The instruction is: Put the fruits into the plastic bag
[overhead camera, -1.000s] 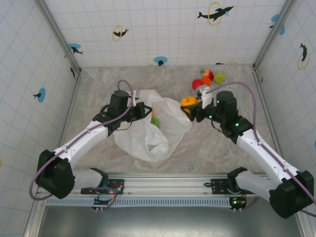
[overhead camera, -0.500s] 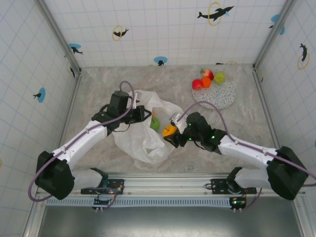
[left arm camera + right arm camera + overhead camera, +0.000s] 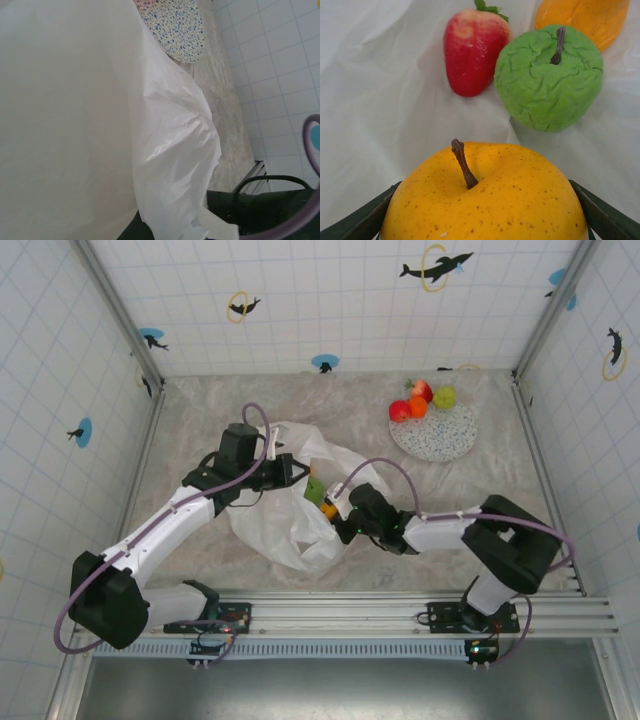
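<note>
**Top external.** The left end effector (image 3: 287, 472) is closed tight on the upper rim of the plastic bag (image 3: 285, 530), which lies crumpled at mid tabletop (image 3: 200, 420). The right end effector (image 3: 333, 506), jaws spread wide, grips a yellow-orange fruit (image 3: 327, 510) at the bag's mouth, just beside a green fruit (image 3: 314, 487). A cluster of fruits (image 3: 420, 400) sits at the far edge of the speckled plate (image 3: 440, 435), well apart from the bag.

**Left wrist.** Wrinkled white bag film (image 3: 75, 125) covers the left and centre. The plate (image 3: 175, 25) is at the top.

**Right wrist.** The yellow-orange fruit (image 3: 485, 200), stem up, sits between two dark fingers (image 3: 355, 222) pressing its sides. Beyond it, on the bag film (image 3: 370, 100), lie a red strawberry-shaped fruit (image 3: 475, 50), the green fruit (image 3: 550, 77) just beside it, and an orange fruit (image 3: 582, 20) at the top edge.
</note>
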You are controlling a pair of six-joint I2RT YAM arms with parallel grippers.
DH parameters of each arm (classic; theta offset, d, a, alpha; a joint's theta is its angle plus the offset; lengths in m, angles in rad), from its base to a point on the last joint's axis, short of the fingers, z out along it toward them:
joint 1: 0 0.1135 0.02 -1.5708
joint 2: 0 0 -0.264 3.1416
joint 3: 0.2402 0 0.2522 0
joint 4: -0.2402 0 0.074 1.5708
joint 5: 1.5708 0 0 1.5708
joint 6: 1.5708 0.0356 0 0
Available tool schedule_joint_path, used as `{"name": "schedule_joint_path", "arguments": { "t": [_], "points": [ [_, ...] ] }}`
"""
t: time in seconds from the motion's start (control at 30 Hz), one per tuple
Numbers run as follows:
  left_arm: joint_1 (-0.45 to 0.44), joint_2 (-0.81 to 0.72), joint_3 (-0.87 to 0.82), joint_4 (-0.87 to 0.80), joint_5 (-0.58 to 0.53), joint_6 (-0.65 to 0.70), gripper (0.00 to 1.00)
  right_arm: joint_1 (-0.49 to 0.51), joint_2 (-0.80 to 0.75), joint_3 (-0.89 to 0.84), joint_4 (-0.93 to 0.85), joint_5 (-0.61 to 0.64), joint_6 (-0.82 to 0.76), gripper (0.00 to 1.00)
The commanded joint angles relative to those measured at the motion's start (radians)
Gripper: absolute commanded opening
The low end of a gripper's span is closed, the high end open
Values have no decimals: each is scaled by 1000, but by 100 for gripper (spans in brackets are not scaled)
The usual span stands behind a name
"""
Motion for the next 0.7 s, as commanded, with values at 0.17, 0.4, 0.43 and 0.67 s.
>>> {"name": "schedule_joint_path", "arguments": {
  "t": [0.17,0.4,0.43,0.67],
  "points": [
    [6,-9,12,43,47,-21,0,7,140,92,271,131,88,62],
    [6,2,18,47,53,-16,0,10,262,177,374,202,146,62],
    [7,3,21,45,53,-15,0,11,275,188,392,212,154,62],
    [6,4,43,11,7,17,0,10,316,203,411,211,192,67]
  ]
}}
